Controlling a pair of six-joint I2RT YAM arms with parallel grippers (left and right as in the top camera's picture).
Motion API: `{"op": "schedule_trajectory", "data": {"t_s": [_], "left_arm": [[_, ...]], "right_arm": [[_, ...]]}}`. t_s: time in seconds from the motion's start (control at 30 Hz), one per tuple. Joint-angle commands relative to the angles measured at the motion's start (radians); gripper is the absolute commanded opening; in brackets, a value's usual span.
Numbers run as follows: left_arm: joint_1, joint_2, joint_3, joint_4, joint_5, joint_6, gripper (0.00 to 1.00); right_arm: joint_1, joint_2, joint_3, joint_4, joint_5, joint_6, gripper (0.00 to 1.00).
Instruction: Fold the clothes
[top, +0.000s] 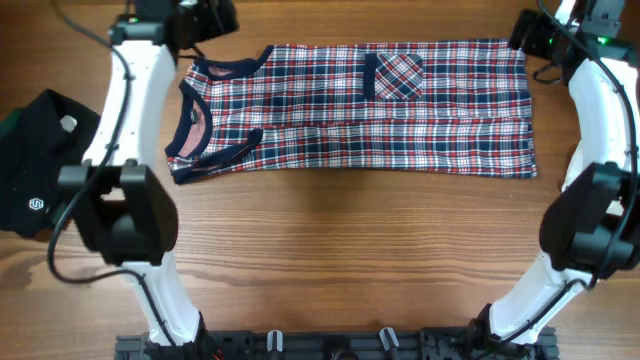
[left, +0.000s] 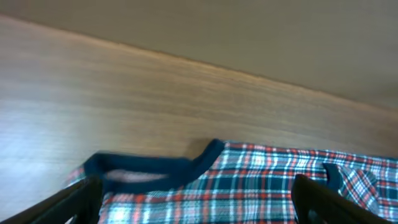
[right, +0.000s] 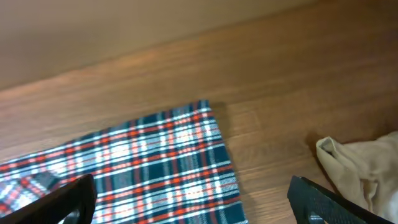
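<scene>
The wooden table (top: 330, 230) is carrying the plaid shirt (top: 400, 120), which is lying flat across its far half as 1 long band, neckline toward the left and hem toward the right. It is probably lying this way so that each arm is facing 1 end of the cloth and the 2 can work the far edge together.

The left arm (top: 130, 120) is reaching along the left side to the shirt's far-left corner, and the right arm (top: 610, 120) is mirroring it at the far-right corner. The black garment (top: 35, 170) is sitting at the table's left edge, well apart from the shirt, seemingly parked out of the working area. The beige garment (right: 360, 168) is lying off to the right of the hem, not touching it.

The left gripper (left: 198, 202) is hovering over the neckline end with its 2 fingers spread wide and nothing between them. The right gripper (right: 193, 202) is likewise standing wide open and empty over the hem end. Neither is gripping cloth.

The chest pocket (top: 398, 75) is facing up near the far edge, so the shirt's front is showing. The navy trim (left: 155, 167) is curling at the neckline just ahead of the left fingers, and the hem corner (right: 208, 115) is lying flat ahead of the right ones.
</scene>
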Motion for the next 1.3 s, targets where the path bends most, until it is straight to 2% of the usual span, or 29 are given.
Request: {"op": "schedule_trajectory", "data": {"t_s": [0.0,0.07,0.2,0.53,0.87,0.97,1.13,1.2,1.27], "left_arm": [[-0.071,0.078,0.005,0.075,0.007,0.111,0.98],[-0.108,0.126,0.005,0.134,0.007,0.149,0.99],[-0.135,0.218,0.005,0.240,0.009,0.152,0.96],[-0.135,0.283,0.005,0.338,0.008,0.155,0.96],[-0.134,0.395,0.005,0.456,0.005,0.140,0.96],[-0.131,0.410,0.005,0.444,-0.006,0.141,0.93],[-0.131,0.410,0.005,0.367,-0.056,0.212,0.91],[-0.126,0.410,0.005,0.351,-0.087,0.212,0.78],[-0.121,0.410,0.005,0.347,-0.105,0.212,0.72]], "right_arm": [[-0.007,0.057,0.008,0.030,0.016,-0.016,0.99],[-0.007,0.075,0.008,0.040,0.016,-0.015,0.99],[-0.007,0.117,0.007,0.087,0.016,-0.014,0.99],[-0.005,0.337,0.007,0.391,-0.074,-0.040,0.99],[0.007,0.401,0.006,0.418,-0.074,-0.097,0.99],[0.012,0.401,0.006,0.415,-0.074,-0.097,0.98],[0.020,0.401,0.006,0.396,-0.062,-0.122,0.96],[0.020,0.401,0.006,0.387,-0.062,-0.122,0.96],[0.020,0.401,0.006,0.378,-0.062,-0.122,0.94]]}}
